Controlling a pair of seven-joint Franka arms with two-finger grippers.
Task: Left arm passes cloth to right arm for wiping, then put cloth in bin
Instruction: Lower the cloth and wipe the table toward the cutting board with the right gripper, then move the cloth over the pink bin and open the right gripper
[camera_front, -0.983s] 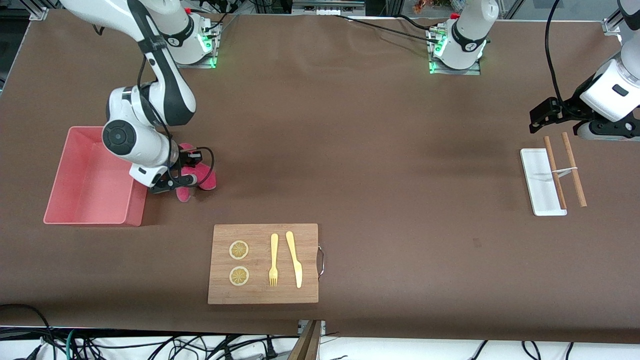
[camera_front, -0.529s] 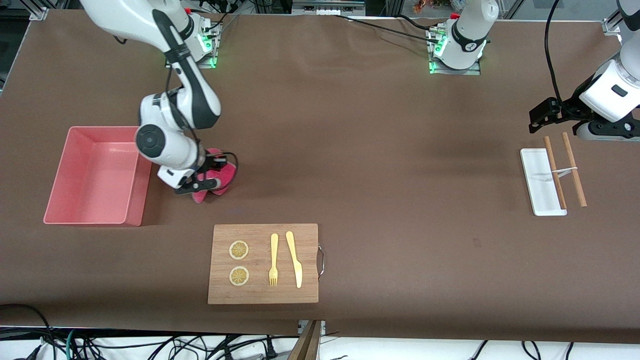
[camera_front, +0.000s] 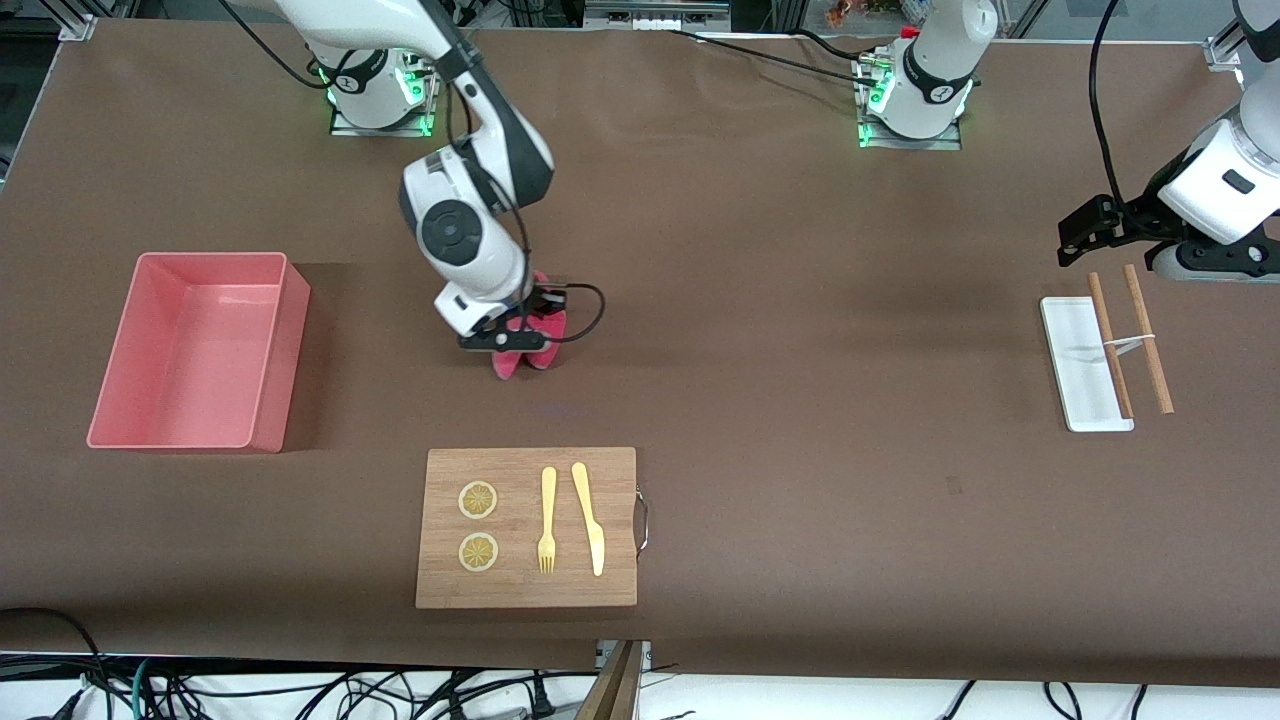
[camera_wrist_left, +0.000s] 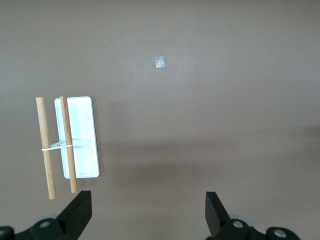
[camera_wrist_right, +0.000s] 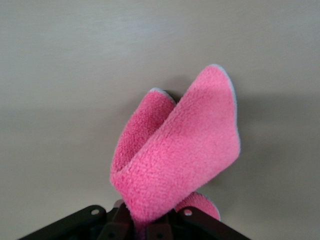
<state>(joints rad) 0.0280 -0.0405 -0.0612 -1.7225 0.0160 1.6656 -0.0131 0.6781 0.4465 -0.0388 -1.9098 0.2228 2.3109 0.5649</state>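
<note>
The pink fluffy cloth (camera_front: 522, 350) hangs folded from my right gripper (camera_front: 512, 342), which is shut on it low over the brown table, between the bin and the table's middle. In the right wrist view the cloth (camera_wrist_right: 175, 150) bulges out from the closed jaws. The salmon-pink bin (camera_front: 195, 350) stands at the right arm's end of the table, with nothing in it. My left gripper (camera_front: 1085, 240) is open and holds nothing, waiting above the table at the left arm's end, by the white tray; its fingertips (camera_wrist_left: 80, 215) show wide apart in the left wrist view.
A wooden cutting board (camera_front: 527, 527) with two lemon slices, a fork and a knife lies nearer the front camera than the cloth. A small white tray (camera_front: 1082, 365) with two banded wooden sticks (camera_front: 1130, 338) lies at the left arm's end, also in the left wrist view (camera_wrist_left: 80, 137).
My right gripper has carried the cloth away from beside the bin toward the table's middle. The left arm has not moved.
</note>
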